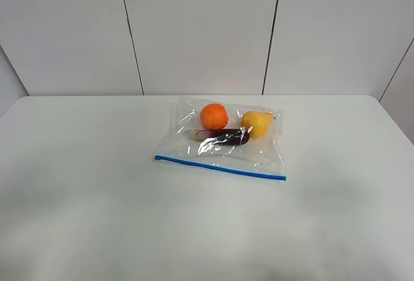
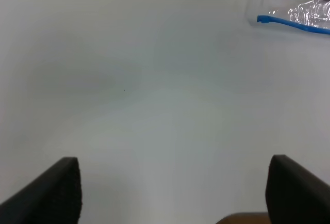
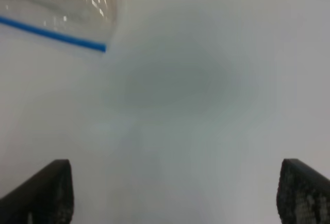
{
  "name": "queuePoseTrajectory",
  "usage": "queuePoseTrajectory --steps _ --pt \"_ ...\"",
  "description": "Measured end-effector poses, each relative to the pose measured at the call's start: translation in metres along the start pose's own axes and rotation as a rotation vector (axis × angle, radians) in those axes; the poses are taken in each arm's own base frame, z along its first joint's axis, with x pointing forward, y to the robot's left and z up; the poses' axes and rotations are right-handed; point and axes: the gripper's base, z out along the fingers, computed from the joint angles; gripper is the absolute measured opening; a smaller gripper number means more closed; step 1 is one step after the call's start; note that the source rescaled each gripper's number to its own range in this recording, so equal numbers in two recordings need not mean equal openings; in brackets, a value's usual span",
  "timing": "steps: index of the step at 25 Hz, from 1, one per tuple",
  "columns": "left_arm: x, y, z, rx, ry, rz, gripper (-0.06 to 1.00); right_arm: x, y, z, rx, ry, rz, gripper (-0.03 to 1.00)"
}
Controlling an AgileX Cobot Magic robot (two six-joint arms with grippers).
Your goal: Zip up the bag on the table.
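The clear bag (image 1: 223,142) lies flat on the white table (image 1: 97,197), near its middle and toward the back. Its blue zipper strip (image 1: 220,168) runs along the near edge. An orange fruit (image 1: 214,116), a yellow fruit (image 1: 257,123) and a dark purple one (image 1: 228,138) show through the plastic. Neither arm shows in the high view. My left gripper (image 2: 172,188) is open above bare table, with the bag's left zipper end (image 2: 264,20) well ahead of it. My right gripper (image 3: 174,193) is open, with the bag's right zipper end (image 3: 100,47) ahead of it.
A wall of pale panels (image 1: 207,32) stands behind the table's back edge. The table's rounded back corners show at the left and right of the high view.
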Motion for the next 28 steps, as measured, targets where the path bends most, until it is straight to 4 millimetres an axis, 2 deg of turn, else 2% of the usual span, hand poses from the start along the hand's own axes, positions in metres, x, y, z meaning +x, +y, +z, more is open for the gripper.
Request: queuePoseTrajectory --steps 7,28 --pt "0.005 0.0 -0.006 0.001 -0.047 0.002 0.94 0.016 0.001 -0.025 0.019 -0.188 -0.002 0.87" --pt "0.009 0.0 -0.01 0.002 -0.081 0.004 0.94 0.017 0.0 -0.025 0.025 -0.191 0.01 0.87"
